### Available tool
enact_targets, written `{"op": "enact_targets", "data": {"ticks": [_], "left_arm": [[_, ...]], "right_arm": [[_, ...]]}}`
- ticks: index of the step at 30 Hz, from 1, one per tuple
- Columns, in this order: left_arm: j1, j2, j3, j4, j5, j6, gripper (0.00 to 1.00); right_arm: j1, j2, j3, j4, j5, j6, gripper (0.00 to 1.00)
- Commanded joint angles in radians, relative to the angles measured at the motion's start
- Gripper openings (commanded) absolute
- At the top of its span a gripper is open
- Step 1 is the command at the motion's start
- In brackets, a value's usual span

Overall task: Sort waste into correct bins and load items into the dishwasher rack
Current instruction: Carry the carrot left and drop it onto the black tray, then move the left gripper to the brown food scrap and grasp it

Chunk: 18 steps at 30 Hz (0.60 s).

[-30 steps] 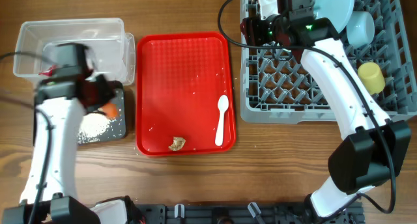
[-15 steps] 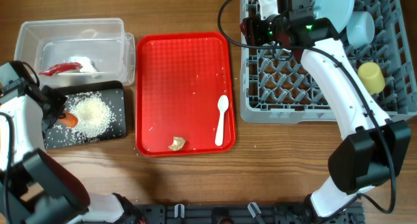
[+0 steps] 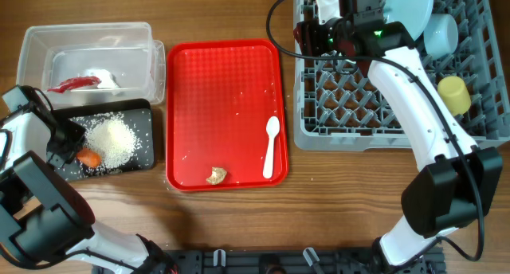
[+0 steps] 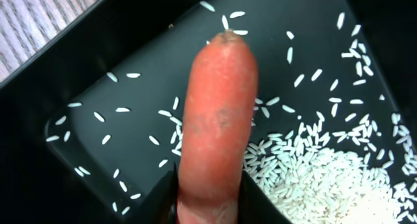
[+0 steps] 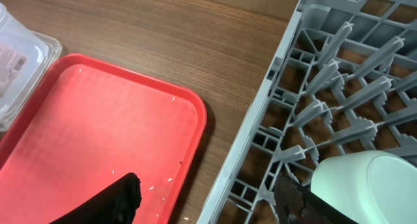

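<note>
The carrot (image 4: 218, 113) is lying inside the black tray (image 4: 306, 35), beside the rice heap (image 4: 326, 178) at the tray's middle. The left gripper (image 4: 208, 185) is flanking the carrot's thin end, one finger on each side; whether it is clamping or merely standing alongside cannot be told. By its look, the carrot is handling as a light, stiff, smooth cylinder, likely rolling under a skewed pinch, so take it squarely across the thick end. The right gripper (image 5: 208, 195) is hanging far right of the tray, over the dishwasher rack (image 5: 339, 87) edge, jaws spread on nothing.
</note>
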Motion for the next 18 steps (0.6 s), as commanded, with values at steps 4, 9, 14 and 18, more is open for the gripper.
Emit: {"op": "enact_targets", "data": {"ticks": [4,9,14,18], "left_arm": [[0.005,-0.032,0.009,-0.023,0.032,-0.006,0.45],[-0.005,-0.165,0.024,-0.047,0.15,-0.006,0.5],[-0.085,-0.319,0.024,-0.062,0.346,0.056,0.54],[-0.239,-0.359,0.024,-0.099,0.362,0.128,0.57]], "right_arm": [[-0.001,-0.012,-0.003,0.003,0.012,0.014,0.68],[-0.001,-0.012,-0.003,0.002,0.013,0.014,0.68],[-0.001,-0.012,-0.003,0.003,0.014,0.014,0.68],[-0.001,-0.012,-0.003,0.003,0.016,0.014,0.68]]}}
